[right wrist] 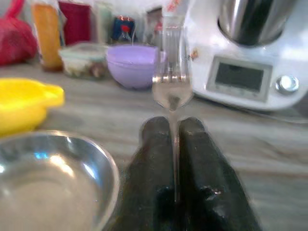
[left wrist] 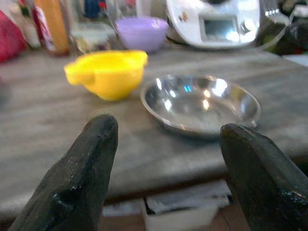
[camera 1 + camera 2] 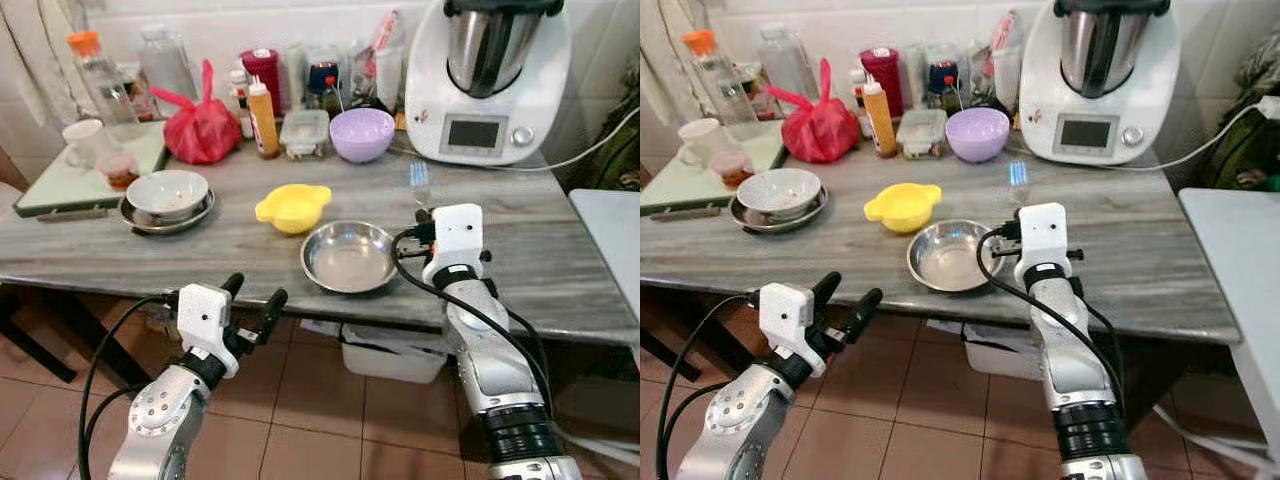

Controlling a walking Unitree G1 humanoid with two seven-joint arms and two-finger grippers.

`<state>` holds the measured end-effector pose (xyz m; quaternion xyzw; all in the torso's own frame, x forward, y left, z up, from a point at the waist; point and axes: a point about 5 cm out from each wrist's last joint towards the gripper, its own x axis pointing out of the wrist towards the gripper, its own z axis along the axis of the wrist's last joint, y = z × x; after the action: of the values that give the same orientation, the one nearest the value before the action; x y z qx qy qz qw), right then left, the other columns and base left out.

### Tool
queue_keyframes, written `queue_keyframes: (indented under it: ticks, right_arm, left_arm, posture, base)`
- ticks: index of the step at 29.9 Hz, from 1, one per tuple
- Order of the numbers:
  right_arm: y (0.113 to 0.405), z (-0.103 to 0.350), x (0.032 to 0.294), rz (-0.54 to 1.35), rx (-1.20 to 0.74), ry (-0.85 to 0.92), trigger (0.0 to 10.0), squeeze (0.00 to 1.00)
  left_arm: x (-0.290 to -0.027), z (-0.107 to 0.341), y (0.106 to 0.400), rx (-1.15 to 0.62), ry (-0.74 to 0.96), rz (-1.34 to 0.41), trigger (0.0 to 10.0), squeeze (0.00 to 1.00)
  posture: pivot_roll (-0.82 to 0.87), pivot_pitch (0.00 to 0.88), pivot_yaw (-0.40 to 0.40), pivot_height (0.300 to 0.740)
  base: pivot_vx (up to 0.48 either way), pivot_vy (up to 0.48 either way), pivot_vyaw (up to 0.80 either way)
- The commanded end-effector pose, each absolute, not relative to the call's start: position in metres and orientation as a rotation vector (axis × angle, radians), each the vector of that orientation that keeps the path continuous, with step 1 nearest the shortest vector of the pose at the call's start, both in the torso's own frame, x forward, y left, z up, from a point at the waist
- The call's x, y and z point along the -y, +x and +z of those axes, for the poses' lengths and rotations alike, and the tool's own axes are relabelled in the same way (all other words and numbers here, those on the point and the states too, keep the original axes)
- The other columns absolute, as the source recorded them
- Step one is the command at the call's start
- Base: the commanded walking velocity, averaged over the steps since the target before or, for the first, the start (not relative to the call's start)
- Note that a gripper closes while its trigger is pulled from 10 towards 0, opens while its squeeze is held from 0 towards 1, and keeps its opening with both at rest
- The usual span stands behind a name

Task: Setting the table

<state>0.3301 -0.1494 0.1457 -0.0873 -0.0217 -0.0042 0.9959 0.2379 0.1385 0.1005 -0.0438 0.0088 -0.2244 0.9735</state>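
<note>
Step in hand, by the look of it: placing cutlery. Right gripper (image 1: 174,159) pinched tight on a fork (image 1: 172,89), thin metal handle squeezed between the two black fingers, tines pointing ahead toward the far side of the table (image 3: 560,265). Held above the wood just beside the right rim of the steel plate (image 3: 349,256).

Next move probably calls for lowering the fork flat onto the bare wood right of the plate, handle toward the near edge, then parting the fingers without flicking it. Little margin: plate rim close on one side.

Left gripper (image 3: 253,308) spread wide, holding nothing, hanging just above table height in front of the table edge, aimed at the plate and the yellow bowl (image 2: 108,72).

Plate shallow, round, polished, throwing bright glints. Yellow bowl matte plastic with lugs on its rim. Purple bowl (image 3: 362,134) smooth, rounded, further back. Table top grey, streaked wood grain, slightly rough. Fork shiny, slender, likely slippery.
</note>
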Motion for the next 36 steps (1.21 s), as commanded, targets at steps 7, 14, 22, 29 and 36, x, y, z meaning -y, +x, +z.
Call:
queue_keyframes:
  ticks: [7, 14, 22, 29, 36]
  right_arm:
    - [0.328, 0.131, 0.171, -0.135, -0.074, -0.144, 10.0, 0.0]
    - [0.328, 0.123, 0.167, -0.108, -0.128, -0.12, 10.0, 0.0]
    - [0.329, 0.112, 0.157, -0.067, -0.205, -0.098, 10.0, 0.0]
    - [0.33, 0.103, 0.15, -0.039, -0.253, -0.07, 10.0, 0.0]
    - [0.334, 0.099, 0.145, -0.012, -0.268, -0.067, 10.0, 0.0]
  left_arm:
    - [-0.135, 0.107, 0.23, -0.025, -0.08, -0.536, 10.0, 0.0]
    - [-0.134, 0.106, 0.23, -0.035, -0.078, -0.547, 10.0, 0.0]
    - [-0.125, 0.108, 0.225, -0.043, -0.1, -0.63, 10.0, 0.0]
    - [-0.124, 0.111, 0.225, -0.055, -0.099, -0.698, 10.0, 0.0]
    - [-0.121, 0.113, 0.225, -0.055, -0.102, -0.758, 10.0, 0.0]
  posture:
    - [-0.11, 0.076, 0.076, 0.74]
    - [-0.11, 0.081, 0.078, 0.74]
    - [-0.11, 0.09, 0.074, 0.74]
    - [-0.11, 0.093, 0.072, 0.74]
    - [-0.11, 0.09, 0.075, 0.74]
  base:
    - [0.0, 0.0, 0.0]
    - [0.0, 0.0, 0.0]
    - [0.0, 0.0, 0.0]
    - [0.0, 0.0, 0.0]
    - [0.0, 0.0, 0.0]
